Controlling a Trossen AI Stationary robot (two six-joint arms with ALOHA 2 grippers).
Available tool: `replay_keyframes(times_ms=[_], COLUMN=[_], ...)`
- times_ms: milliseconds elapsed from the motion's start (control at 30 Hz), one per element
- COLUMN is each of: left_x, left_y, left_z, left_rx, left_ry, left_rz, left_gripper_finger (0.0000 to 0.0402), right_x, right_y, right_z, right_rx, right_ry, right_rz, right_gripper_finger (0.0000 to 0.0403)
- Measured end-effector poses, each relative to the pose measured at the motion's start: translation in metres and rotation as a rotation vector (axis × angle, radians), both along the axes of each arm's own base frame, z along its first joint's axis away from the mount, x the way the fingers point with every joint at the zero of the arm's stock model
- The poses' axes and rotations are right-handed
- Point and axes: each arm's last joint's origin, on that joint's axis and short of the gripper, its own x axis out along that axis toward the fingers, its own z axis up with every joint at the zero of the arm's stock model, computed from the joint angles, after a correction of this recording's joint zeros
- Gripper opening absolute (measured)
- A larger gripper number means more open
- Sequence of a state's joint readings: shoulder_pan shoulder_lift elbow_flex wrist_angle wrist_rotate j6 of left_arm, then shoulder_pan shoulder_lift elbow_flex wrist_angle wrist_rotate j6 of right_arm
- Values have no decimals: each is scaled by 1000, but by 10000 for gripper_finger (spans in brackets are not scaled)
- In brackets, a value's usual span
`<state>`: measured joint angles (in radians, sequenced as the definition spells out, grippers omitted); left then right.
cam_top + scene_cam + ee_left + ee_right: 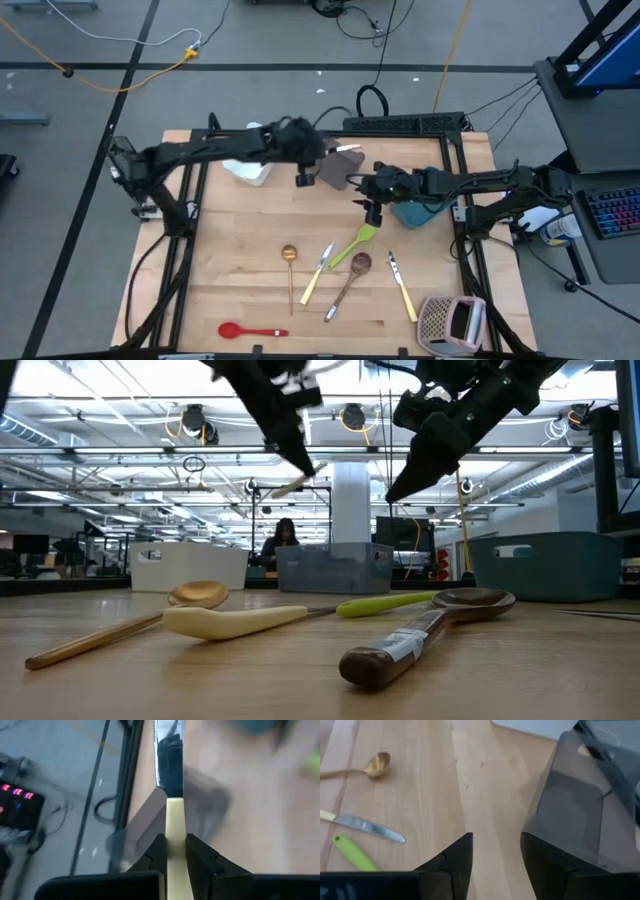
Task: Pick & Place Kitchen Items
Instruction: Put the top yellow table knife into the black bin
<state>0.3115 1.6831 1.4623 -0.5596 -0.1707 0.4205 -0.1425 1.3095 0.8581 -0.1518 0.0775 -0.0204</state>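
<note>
My left gripper is shut on a cream-handled knife, high over the back of the table and above the grey tub. In the low view the knife's handle slants down below that gripper. My right gripper hangs open with nothing between its fingers, over bare wood beside the grey tub and near the teal tub. Lying flat on the table are a gold ladle, a second knife, a green spatula, a brown spoon, a third knife and a red spoon. My left gripper pinches the knife's cream handle between its two fingers. The fingers lie across the knife, and the blade sticks out toward the table's right side, slanting up. The knife is lifted clear of the table and the tubs.
A white tub stands at the back left, below the left arm. A perforated grater with a pink side sits at the near right corner. Bare wood lies on the table's left half. A person sits in the room beyond the table.
</note>
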Motion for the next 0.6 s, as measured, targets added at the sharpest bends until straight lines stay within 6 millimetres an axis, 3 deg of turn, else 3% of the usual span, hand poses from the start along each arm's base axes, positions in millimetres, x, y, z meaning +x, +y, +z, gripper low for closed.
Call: replay_keyframes(times_ms=[167,333,600], left_x=[21,25,36], left_y=[35,57,59], left_z=[-26,-56,-94], left_rx=[60,166,279], left_ry=[191,398,608], left_rz=[-11,25,-56], left_gripper_finger=[33,33,33], right_x=[-3,-5,-4], right_y=[0,1,1], right_z=[-3,-6,-5], right_rx=[35,39,36], right_ry=[41,69,56], right_rz=[-25,-26,-25], right_gripper_finger=[156,155,155])
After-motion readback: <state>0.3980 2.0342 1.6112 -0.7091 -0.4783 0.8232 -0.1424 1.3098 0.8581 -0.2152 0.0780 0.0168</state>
